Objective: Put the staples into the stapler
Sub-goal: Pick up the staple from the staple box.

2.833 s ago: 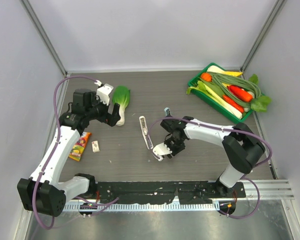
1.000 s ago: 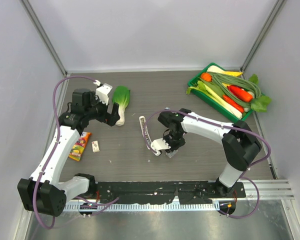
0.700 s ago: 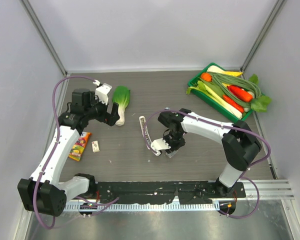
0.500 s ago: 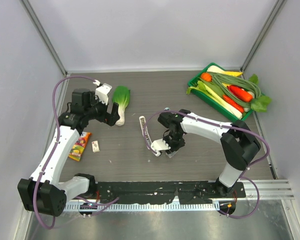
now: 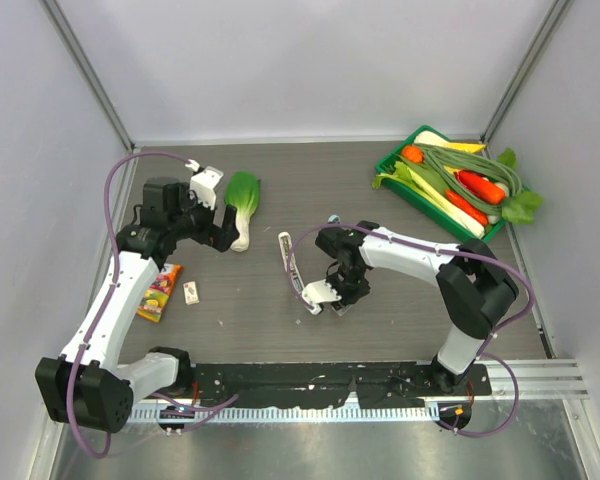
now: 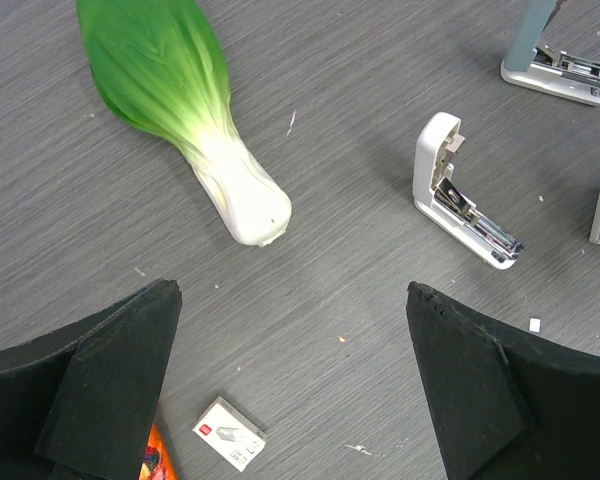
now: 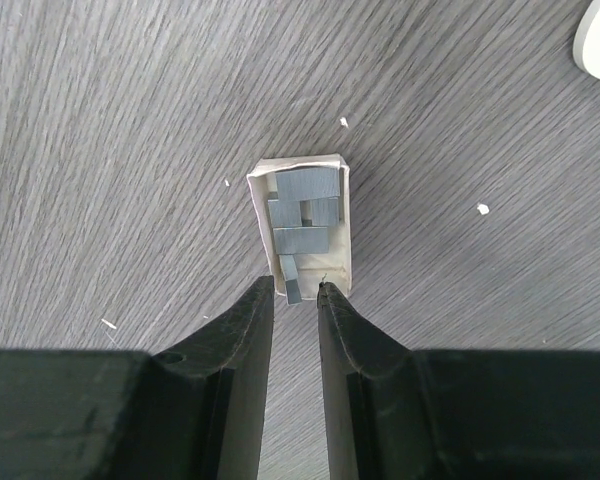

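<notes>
**A:** The staples (image 7: 302,215) first: grey strips lying loose in an open cardboard tray (image 7: 295,164), flat on the table (image 7: 130,120). The top is uncovered, so a strip can be reached from above.

**B:** And the right gripper (image 7: 293,288) sits at the tray's near end, pointing down. Its jaws are set to a narrow slit with the end of one strip lying in the gap. Narrow because a strip is thin, I'd say. Whether the pads actually bite it, I can't tell.

**A:** The stapler (image 6: 458,190) lies near that tray, swung open in an L with its metal channel exposed. To my eye it's laid out ready to take a strip.

**B:** It's close by too, so the carry should be short. What about the left gripper (image 6: 290,292)?

**A:** Jaws wide apart, holding nothing, hovering well off to the left by the bok choy (image 6: 180,110). I'd call that parked out of the way. A small printed box (image 6: 230,432) lies under it, closed, apart from the action.

**B:** The risk, as I see it, is that thin strip slipping or snapping in such a fine pinch.
</notes>
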Available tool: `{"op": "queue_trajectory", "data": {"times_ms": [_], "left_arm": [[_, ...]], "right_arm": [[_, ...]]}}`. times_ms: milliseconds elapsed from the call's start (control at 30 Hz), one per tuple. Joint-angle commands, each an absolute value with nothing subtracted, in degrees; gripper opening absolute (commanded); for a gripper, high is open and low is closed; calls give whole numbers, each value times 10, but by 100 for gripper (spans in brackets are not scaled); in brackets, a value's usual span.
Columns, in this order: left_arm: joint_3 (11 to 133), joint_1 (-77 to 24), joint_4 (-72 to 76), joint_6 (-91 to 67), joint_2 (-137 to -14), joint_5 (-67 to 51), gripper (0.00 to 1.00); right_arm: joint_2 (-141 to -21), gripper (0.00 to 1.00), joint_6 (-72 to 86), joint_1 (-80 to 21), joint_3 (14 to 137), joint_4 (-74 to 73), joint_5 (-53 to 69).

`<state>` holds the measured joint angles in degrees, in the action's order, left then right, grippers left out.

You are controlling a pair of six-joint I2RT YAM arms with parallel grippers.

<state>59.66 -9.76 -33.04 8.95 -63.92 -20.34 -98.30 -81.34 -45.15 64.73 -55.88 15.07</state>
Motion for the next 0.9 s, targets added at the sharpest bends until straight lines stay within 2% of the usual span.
{"op": "queue_trajectory", "data": {"times_ms": [0, 167, 600, 867], "left_arm": [[595, -93, -308, 82, -639, -216, 100], [595, -93, -308, 83, -639, -217, 100], [593, -92, -307, 81, -638, -218, 100], [595, -92, -308, 80, -638, -218, 100]], "right_arm": [[-987, 30, -821, -449, 643, -555, 149], [-989, 29, -823, -450, 643, -561, 149], [-992, 15, -819, -449, 654, -571, 147], [-977, 14, -802, -450, 680, -584, 149]]}}
